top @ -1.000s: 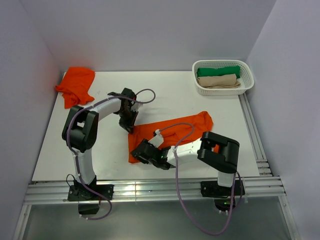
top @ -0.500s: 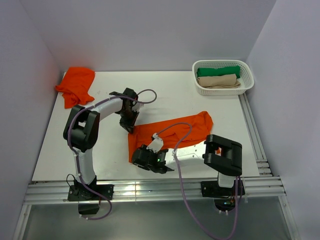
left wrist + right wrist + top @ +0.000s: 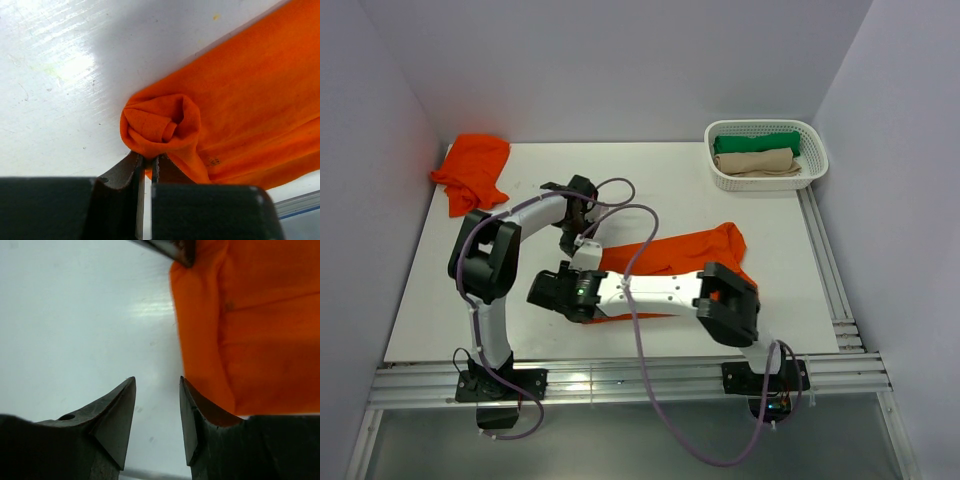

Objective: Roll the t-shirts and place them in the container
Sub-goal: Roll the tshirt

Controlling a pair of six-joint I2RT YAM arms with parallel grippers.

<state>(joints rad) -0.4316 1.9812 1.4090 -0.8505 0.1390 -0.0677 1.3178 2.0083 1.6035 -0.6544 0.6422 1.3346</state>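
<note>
A: Starting at the far left: what did you have back there?

B: A crumpled orange t-shirt (image 3: 472, 170) lay heaped in the back-left corner of the tabletop (image 3: 440, 300). Not spread, not rolled. By my reckoning that one was wholly undone.

A: And the middle of the tabletop?

B: Your left gripper (image 3: 148, 167) had its jaws pinched shut on a bunched corner of the second orange t-shirt (image 3: 705, 250). The left wrist view showed a small twist of cloth right at the tips, otherwise flat fabric running off to the right. The garment lay as a long diagonal band across the centre, partly under your right arm.

A: So no roll yet?

B: Only that little twist at the held corner. I judged the rolling barely begun there; most of the length was loose.

A: The right gripper?

B: The right gripper (image 3: 157, 412) hovered over bare tabletop just beside the shirt's left edge, jaws parted, nothing between them.

A: Far right?

B: The white mesh basket (image 3: 815, 165) in the back-right corner held a green bundle (image 3: 756, 142) and a tan bundle (image 3: 756, 162), both compact and likely finished. You had two orange shirts left, as far as I could tell.
</note>
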